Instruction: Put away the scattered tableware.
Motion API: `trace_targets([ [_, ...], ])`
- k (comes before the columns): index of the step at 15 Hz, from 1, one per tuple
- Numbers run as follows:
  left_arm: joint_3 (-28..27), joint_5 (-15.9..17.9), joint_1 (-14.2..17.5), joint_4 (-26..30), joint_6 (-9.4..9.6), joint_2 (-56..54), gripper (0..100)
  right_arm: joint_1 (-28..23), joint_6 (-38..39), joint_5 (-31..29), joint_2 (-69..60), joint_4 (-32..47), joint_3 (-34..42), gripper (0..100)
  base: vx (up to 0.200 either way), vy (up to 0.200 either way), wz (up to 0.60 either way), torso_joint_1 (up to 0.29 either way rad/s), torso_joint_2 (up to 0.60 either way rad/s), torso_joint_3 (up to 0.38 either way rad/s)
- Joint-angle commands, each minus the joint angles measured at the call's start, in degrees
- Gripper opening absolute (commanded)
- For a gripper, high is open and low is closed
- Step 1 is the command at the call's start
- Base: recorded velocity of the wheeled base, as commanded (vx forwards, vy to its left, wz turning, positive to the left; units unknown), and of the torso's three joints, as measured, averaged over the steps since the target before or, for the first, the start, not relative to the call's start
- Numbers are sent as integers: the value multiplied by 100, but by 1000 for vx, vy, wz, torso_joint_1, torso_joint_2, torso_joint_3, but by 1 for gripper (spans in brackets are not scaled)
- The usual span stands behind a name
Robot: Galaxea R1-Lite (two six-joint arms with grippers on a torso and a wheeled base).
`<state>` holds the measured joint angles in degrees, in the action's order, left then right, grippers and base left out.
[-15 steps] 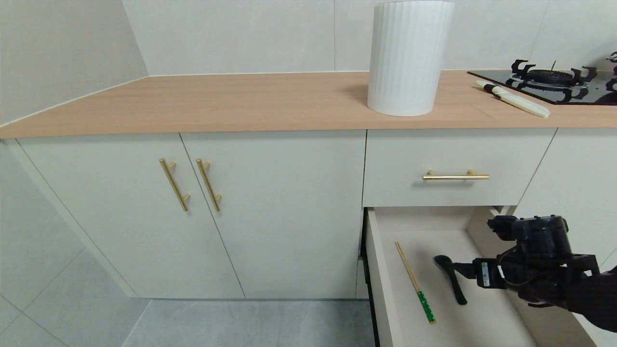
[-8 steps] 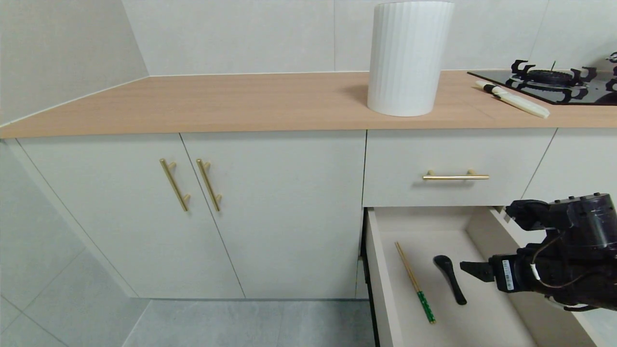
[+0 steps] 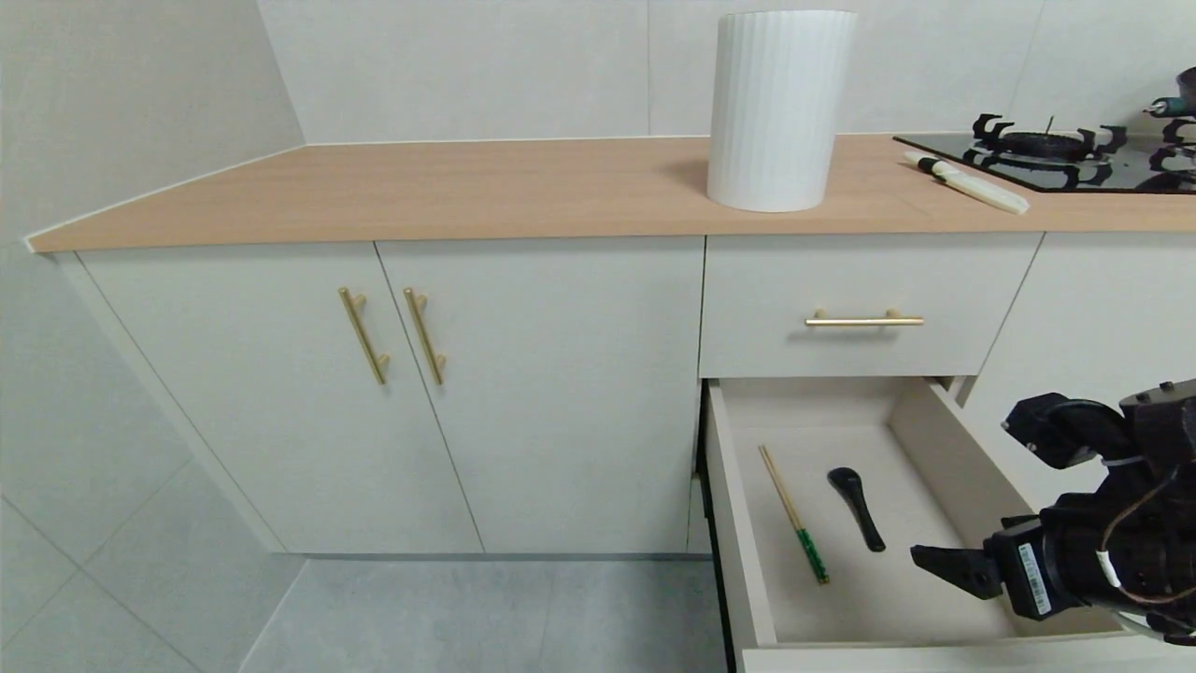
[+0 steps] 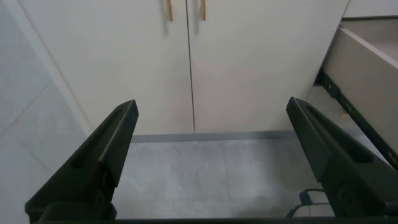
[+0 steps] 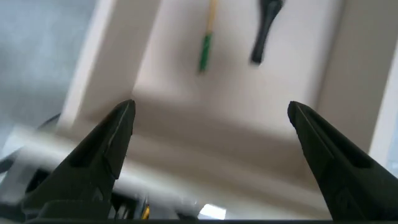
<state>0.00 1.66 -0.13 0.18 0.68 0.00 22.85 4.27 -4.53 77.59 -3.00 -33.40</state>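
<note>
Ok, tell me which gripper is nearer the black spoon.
Right. The right gripper hangs over the drawer's front, near the black spoon; the left gripper is outside the drawer, above the floor.

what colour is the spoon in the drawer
The spoon is black, clearest in the head view.

**Three cameras, one kitchen corner**

The head camera looks forward and down at the far tabletop (image 3: 467, 187), the cabinet doors (image 3: 542, 393) and the open drawer (image 3: 743, 542) at near right. The left wrist camera sits low, facing those doors and the floor (image 3: 467, 617). The right wrist camera looks down close into the drawer, sharing its chopsticks (image 3: 792, 514) and spoon (image 3: 855, 505) with the head view.
</note>
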Motion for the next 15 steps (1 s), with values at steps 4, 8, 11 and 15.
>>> trace_targets([
  [4,0,1,5,-1,2,0,100,203,-198,-4,-166,361,0,100,-100,0,0,-1,1,2],
  [8,0,1,5,-1,-7,0,100,537,-717,76,-16,1601,-26,100,0,0,0,0,0,0],
  [11,0,1,5,-1,-7,0,100,537,-717,172,599,1645,0,100,0,0,0,0,0,0],
  [15,0,1,5,-1,-7,0,100,537,-690,128,1082,1609,-26,100,0,0,0,0,0,0],
])
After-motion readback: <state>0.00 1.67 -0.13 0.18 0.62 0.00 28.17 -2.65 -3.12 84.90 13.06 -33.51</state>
